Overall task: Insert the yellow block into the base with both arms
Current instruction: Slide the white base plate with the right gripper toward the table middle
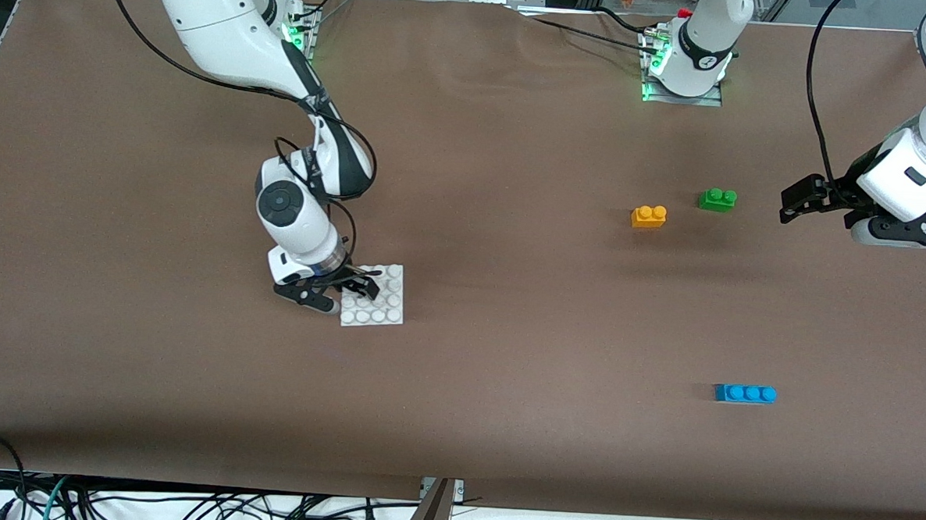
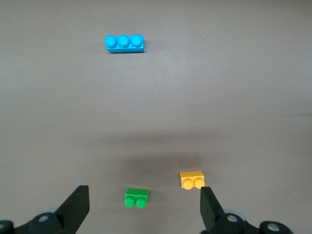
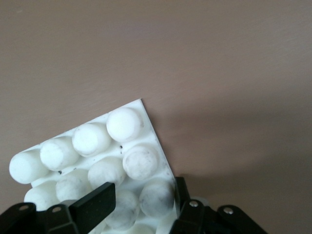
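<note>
Surface: brown table covering [image 1: 508, 309] is being shown across nearly the whole front view, with black cables lying along the lower edge of the frame and robot bases standing at the top.

Base: white studded base [image 1: 383, 303] is being seen left of centre in the front view, lying flat toward the right arm's end of the table; in the right wrist view it [image 3: 97, 156] is filling the lower left of the frame.

Right gripper: right gripper [image 1: 345, 282] is being held down at the base, left of centre in the front view; its jaws are being kept closed narrowly on the edge of the base, with studs showing between the fingers [image 3: 95, 207] in the right wrist view.

Yellow block: yellow block [image 1: 648, 216] is being seen right of centre in the front view, resting on the table, untouched and well apart from the base.

Green brick: green brick [image 1: 717, 199] is lying just beside the yellow block, slightly higher in the frame.

Blue brick: blue brick [image 1: 745, 393] is lying lower right in the front view, nearer to the front camera.

Left gripper: left gripper [image 1: 798, 203] is being held in the air at the right edge of the front view, over bare table near the green brick; its jaws are standing wide and holding nothing, with both fingers [image 2: 73, 209] showing far apart at the bottom of the left wrist view.

Writing: no readable label or brand is being made out.
</note>
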`<act>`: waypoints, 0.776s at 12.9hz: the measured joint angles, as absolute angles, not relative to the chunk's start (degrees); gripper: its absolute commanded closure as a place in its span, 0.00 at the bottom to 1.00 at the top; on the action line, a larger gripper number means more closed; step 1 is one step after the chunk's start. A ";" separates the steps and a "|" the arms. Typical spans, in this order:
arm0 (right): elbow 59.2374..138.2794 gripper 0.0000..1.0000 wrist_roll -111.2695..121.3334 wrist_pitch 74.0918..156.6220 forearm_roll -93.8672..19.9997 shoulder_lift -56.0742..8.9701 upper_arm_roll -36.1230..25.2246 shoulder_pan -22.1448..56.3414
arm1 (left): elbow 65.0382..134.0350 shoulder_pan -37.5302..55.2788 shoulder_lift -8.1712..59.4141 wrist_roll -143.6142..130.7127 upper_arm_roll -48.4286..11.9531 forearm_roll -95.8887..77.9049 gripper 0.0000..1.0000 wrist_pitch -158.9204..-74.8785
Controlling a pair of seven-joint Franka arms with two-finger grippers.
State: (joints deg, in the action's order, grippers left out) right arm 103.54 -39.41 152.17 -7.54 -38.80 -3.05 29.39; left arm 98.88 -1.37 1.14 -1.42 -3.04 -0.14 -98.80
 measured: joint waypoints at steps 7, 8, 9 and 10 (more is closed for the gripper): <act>95.17 0.43 -49.22 152.16 -7.53 -44.01 -3.15 35.52 | 98.88 -1.37 1.14 -1.42 -3.03 -0.14 0.00 -98.80; 93.87 0.43 -50.32 152.17 -7.52 -44.85 -3.16 36.34 | 98.88 -1.37 1.14 -1.42 -3.03 -0.14 0.00 -98.80; 92.56 0.43 -51.41 152.17 -7.52 -45.69 -3.17 37.17 | 98.88 -1.37 1.14 -1.42 -3.03 -0.14 0.00 -98.80; 91.34 0.43 -52.30 152.18 -7.53 -46.49 -3.17 37.98 | 98.88 -1.37 1.14 -1.42 -3.03 -0.14 0.00 -98.80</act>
